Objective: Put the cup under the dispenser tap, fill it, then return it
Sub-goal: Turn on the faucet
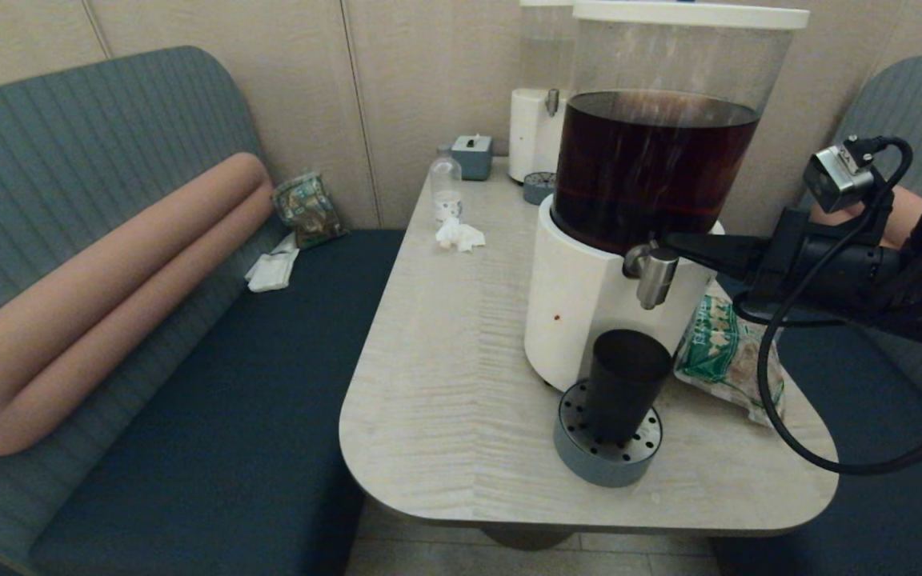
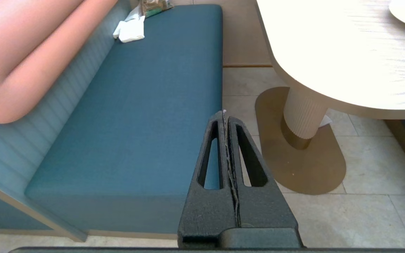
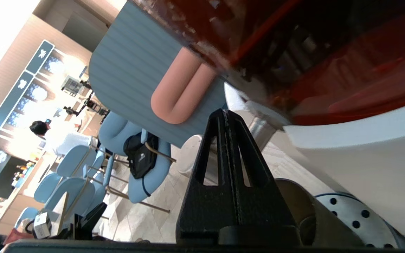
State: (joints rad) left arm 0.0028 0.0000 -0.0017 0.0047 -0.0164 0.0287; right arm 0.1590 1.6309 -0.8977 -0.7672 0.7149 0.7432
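Note:
The dark tapered cup [image 1: 625, 384] stands upright on the round perforated drip tray [image 1: 605, 460], directly below the brushed-silver dispenser tap [image 1: 655, 276] of the white-based dispenser [image 1: 577, 308] holding dark brown liquid. My right gripper [image 1: 673, 240] is shut and empty, reaching in level from the right with its tip at the top of the tap. In the right wrist view the shut right gripper [image 3: 225, 112] points just beside the tap [image 3: 260, 128], with the cup [image 3: 332, 225] and tray [image 3: 352, 218] below. No liquid stream shows. My left gripper [image 2: 223, 113] hangs shut over the floor beside the bench.
A green snack bag [image 1: 729, 352] lies right of the dispenser, under my right arm. A small clear bottle [image 1: 445, 188], crumpled tissue [image 1: 458, 234], grey box [image 1: 473, 156] and a pale second dispenser [image 1: 537, 136] sit at the far end of the table [image 1: 445, 384]. A blue bench [image 1: 189, 384] lies left.

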